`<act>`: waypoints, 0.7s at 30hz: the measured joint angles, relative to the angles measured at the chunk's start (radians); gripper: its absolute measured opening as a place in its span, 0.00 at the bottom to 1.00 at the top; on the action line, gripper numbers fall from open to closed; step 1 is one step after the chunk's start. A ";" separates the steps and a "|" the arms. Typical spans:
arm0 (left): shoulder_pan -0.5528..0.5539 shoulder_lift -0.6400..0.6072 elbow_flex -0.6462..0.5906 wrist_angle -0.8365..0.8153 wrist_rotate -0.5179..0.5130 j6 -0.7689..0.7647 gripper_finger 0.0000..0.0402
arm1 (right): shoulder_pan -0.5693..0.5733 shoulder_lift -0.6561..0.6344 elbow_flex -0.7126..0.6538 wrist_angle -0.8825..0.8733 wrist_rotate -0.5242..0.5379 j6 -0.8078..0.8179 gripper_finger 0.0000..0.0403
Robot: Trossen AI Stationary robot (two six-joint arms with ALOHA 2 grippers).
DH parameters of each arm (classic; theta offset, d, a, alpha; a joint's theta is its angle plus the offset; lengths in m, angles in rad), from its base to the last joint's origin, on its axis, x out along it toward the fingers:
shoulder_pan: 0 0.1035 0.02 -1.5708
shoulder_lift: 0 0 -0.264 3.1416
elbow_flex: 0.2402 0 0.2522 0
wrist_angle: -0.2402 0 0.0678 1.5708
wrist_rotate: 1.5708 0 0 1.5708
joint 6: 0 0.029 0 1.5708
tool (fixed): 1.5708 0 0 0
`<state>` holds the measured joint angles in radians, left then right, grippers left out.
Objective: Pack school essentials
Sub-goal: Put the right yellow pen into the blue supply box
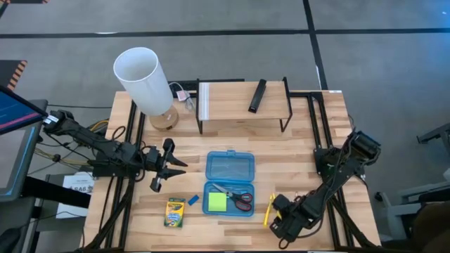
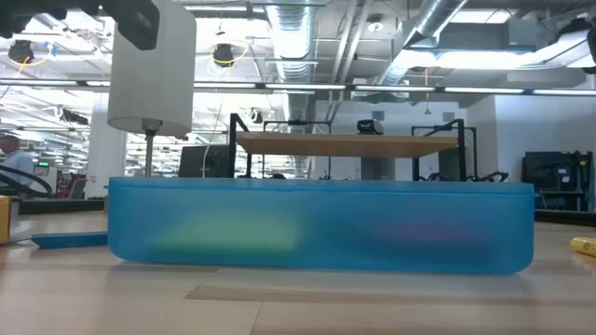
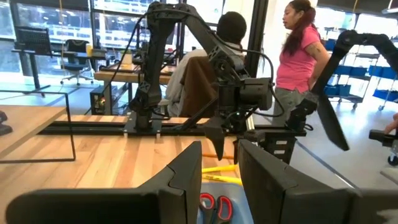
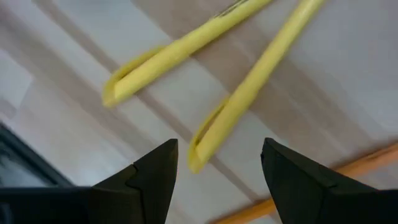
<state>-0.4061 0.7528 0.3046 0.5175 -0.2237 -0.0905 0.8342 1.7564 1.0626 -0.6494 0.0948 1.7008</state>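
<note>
The blue pencil case lies open mid-table, with the green sticky-note pad and the red-handled scissors in its near tray. The crayon box and the blue eraser lie to its left. Two yellow sticks and an orange pencil lie to its right. My right gripper is open just above the sticks, one finger on each side of the end of one stick, touching nothing. My left gripper hovers open left of the case.
A wooden riser shelf with a black bar stands at the far edge, and the white-shaded lamp stands to its left. Dark frame rails run along both table sides. People stand beyond the table in the left wrist view.
</note>
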 joint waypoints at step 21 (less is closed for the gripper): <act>0.000 0.000 0.000 0.041 -0.021 -0.031 0.28 | -0.039 0.104 0.005 -0.018 -0.013 -0.026 0.46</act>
<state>-0.4061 0.7528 0.3046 0.5581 -0.2451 -0.1213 0.7952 1.8599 1.0676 -0.6671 0.0819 1.6752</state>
